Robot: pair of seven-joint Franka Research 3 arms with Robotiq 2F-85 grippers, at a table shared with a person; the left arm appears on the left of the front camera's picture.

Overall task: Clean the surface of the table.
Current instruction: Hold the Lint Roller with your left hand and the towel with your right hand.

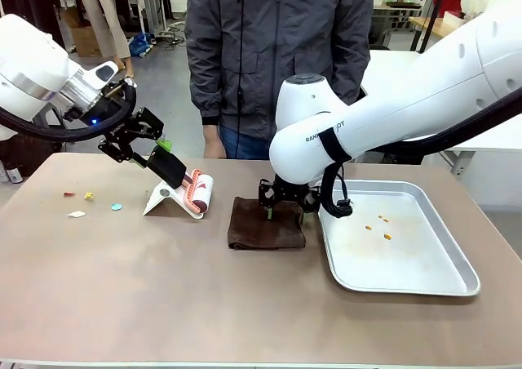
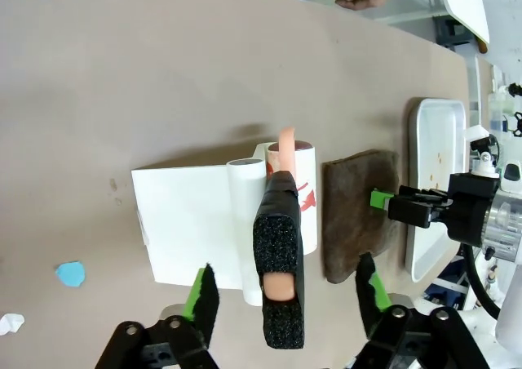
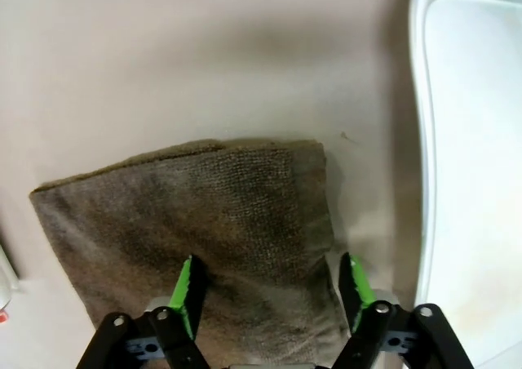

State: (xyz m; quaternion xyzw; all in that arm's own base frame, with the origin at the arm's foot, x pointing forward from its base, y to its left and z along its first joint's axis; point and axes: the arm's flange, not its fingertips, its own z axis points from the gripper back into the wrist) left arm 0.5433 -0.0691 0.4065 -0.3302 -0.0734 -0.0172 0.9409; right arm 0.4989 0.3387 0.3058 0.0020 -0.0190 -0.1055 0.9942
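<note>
Left gripper (image 2: 285,281) closing: jaws spread either side of the lint roller (image 2: 279,222) handle, gaps visible. Roller sits on white stand (image 2: 188,222), left of centre on the table (image 1: 163,287). Right gripper (image 3: 269,291) also closing, spread over brown cloth (image 3: 204,214) mid-table, just beside tray (image 1: 408,286). Scraps (image 1: 81,197) near the table's left edge.

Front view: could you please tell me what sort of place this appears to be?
Probably a robotics lab or workshop. A white left arm and right arm reach over a taupe table, a person stands at its far side, and more work tables stand on the open floor behind.
</note>
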